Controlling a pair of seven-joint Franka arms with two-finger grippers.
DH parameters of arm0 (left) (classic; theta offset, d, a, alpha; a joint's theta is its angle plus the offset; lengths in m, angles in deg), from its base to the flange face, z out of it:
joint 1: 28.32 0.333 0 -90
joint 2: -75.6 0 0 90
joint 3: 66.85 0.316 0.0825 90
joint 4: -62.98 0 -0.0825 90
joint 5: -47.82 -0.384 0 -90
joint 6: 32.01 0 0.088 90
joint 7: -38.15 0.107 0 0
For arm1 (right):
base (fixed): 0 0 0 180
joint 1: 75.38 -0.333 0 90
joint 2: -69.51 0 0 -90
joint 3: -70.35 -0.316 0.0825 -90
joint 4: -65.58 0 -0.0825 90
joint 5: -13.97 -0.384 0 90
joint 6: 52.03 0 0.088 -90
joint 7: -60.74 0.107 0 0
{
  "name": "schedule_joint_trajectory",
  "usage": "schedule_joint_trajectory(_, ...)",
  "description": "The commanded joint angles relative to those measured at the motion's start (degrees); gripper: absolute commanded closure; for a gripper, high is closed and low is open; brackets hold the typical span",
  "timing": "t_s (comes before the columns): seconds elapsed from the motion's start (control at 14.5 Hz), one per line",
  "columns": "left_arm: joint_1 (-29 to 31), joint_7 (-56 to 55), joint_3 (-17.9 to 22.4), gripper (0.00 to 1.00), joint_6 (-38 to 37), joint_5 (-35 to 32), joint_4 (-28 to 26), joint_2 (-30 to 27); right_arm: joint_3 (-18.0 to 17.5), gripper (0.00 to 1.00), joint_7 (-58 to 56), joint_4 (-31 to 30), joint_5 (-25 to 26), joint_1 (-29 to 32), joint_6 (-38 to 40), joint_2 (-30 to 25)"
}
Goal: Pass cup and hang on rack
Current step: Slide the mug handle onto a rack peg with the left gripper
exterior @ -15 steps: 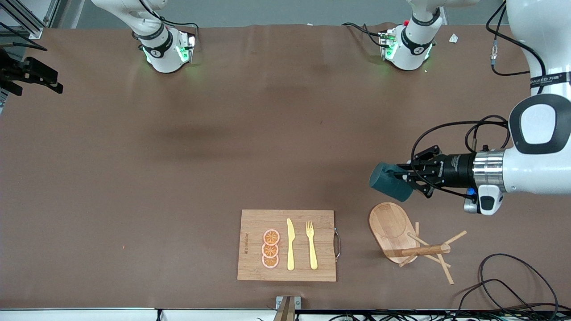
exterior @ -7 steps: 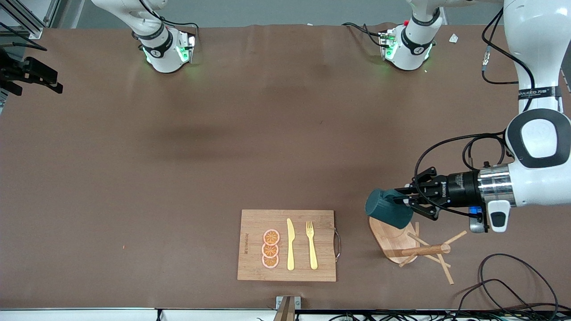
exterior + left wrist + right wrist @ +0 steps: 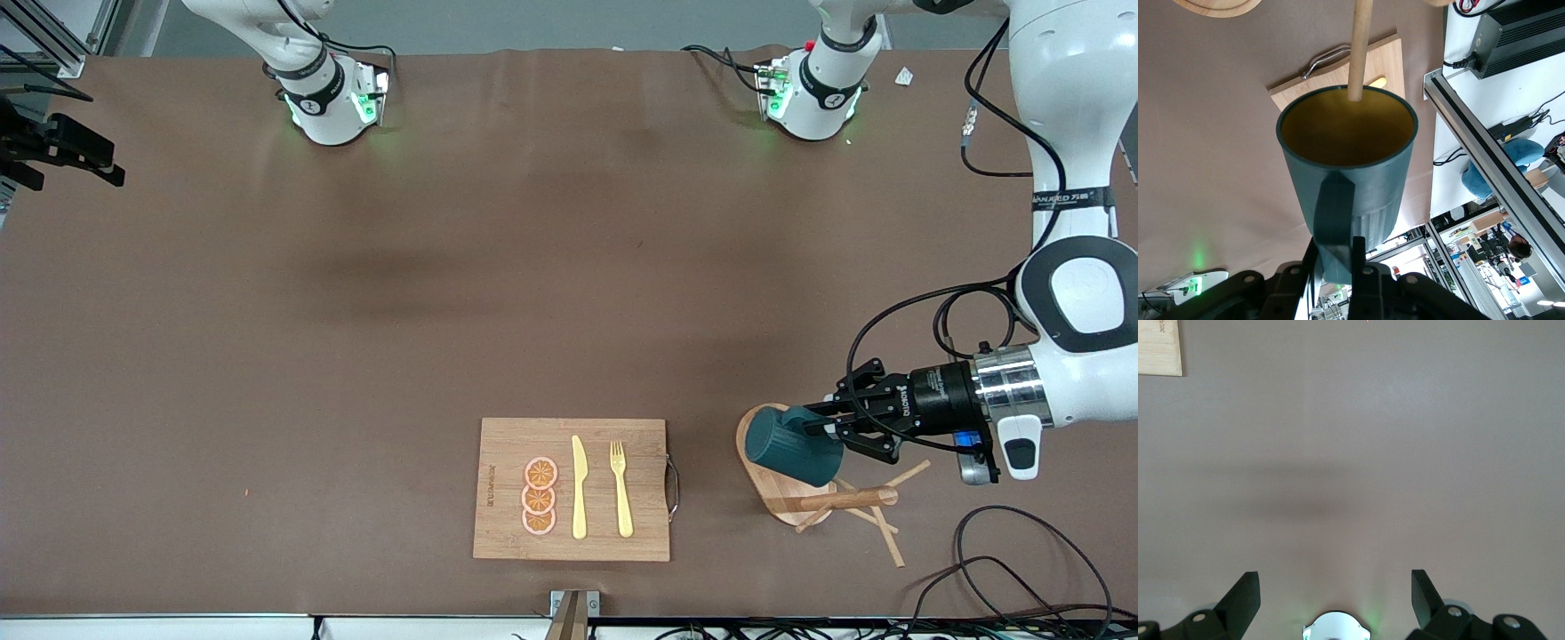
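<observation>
Cup: dark teal mug [image 3: 794,446] with a yellowish-brown inside, held up in the air on its side over the oval base of the rack. In the left wrist view the cup [image 3: 1348,170] shows its open mouth, with its small handle clamped between the fingers.
Rack: light wooden mug tree [image 3: 822,484] with an oval bamboo base, a central post and thin angled pegs, standing toward the left arm's end of the table, close to the front camera. In the left wrist view one wooden peg [image 3: 1361,47] crosses the rim of the cup's mouth; whether it touches the cup cannot be told.
Left gripper: black claw [image 3: 831,428] slanting down over the rack, fingers closed on the cup's handle.
Right gripper: seen in the right wrist view [image 3: 1335,595] and at the left edge of the front view, fingers spread wide apart with nothing between them, over bare brown table. This arm waits.
Cutting board: rectangular bamboo board [image 3: 507,524] beside the rack, toward the right arm's end of the table.
On the board: three orange slices [image 3: 539,496], a yellow knife [image 3: 579,489] and a yellow fork [image 3: 621,489], side by side.
</observation>
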Motion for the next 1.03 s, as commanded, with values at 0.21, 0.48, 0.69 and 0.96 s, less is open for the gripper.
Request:
schedule_joint_trajectory(0.21, 1.14, 0.66, -0.06, 1.00, 0.42, 1.36, 1.31, 1.21, 0.21, 0.00, 0.52, -1.24, -0.93, 0.25, -0.06, -1.37)
schedule_joint_trajectory(0.48, 2.28, 1.53, -0.24, 1.00, 0.68, 1.53, 1.39, 2.79, 0.21, 0.00, 0.52, -1.24, -0.93, 0.25, -0.06, -1.37)
schedule_joint_trajectory(0.69, 3.51, 1.80, -0.15, 1.00, 1.83, 3.89, 1.39, 3.67, 0.21, 0.00, 0.52, -1.24, -0.93, 0.25, -0.06, -1.37)
schedule_joint_trajectory(0.96, 3.60, 1.80, -0.06, 1.00, 2.53, 4.70, 1.39, 4.29, 0.21, 0.00, 0.43, -1.24, -0.93, 0.25, -0.06, -1.37)
